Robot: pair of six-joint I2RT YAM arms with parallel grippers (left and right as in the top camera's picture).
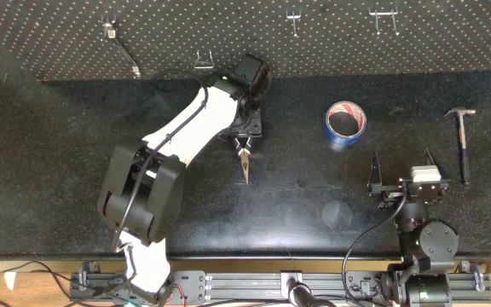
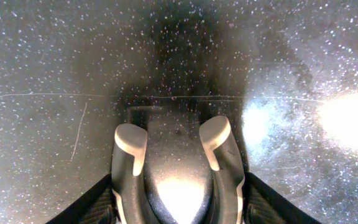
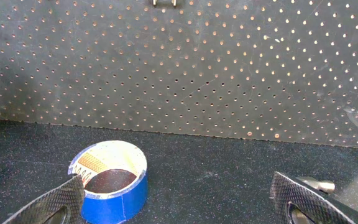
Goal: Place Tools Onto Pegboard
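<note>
Steel, stiff and fairly dense: slim pale-handled steel pliers (image 1: 245,164) sit directly under our left gripper (image 1: 244,138), between its fingers (image 2: 89,208), which clamp both handles from outside. We judge the curved handles may pivot in that pinch; best hold close to the joint.

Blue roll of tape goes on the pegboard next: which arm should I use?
Right. The right gripper is open with the blue roll of tape just ahead, on its own side of the black table. The left gripper is down at the pale-handled pliers, farther off.
</note>
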